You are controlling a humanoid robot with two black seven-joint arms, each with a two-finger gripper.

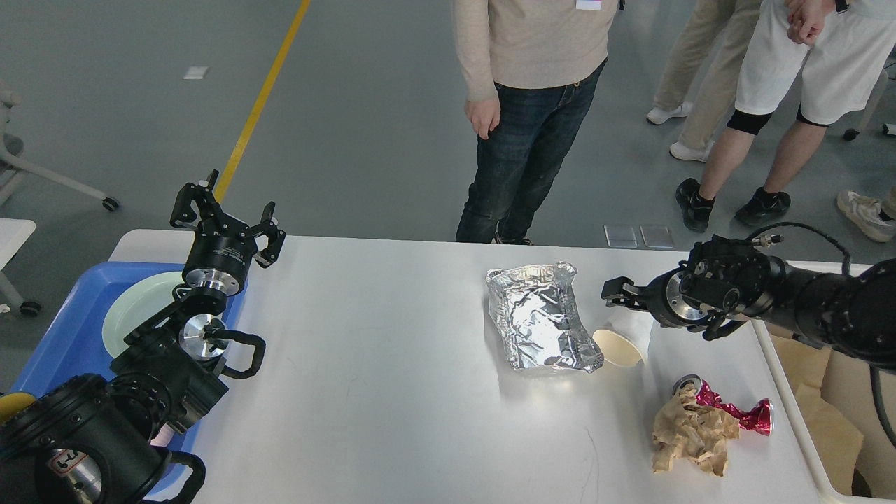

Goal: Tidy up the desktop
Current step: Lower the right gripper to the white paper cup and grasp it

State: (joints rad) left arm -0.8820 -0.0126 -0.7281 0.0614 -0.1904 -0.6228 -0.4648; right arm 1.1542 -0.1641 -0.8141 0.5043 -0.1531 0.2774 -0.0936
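Desktop [364,364] spanned centre. Left gripper [227,213] spread open, idle above blue tray [63,336] at left. Right gripper [619,294] at paper cup [623,339] by foil container [542,315], right; fingers open, likely picking cup for bin [791,413].

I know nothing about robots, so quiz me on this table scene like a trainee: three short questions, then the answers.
1. True or false: the left claw is open and holds nothing.
2. Which lies nearest the right claw? A) paper cup B) crushed can C) plate
3. What lies against the can, on the desktop?

Key
1. True.
2. A; the cup lies tipped on its side beside the foil tray.
3. Crumpled brown paper.
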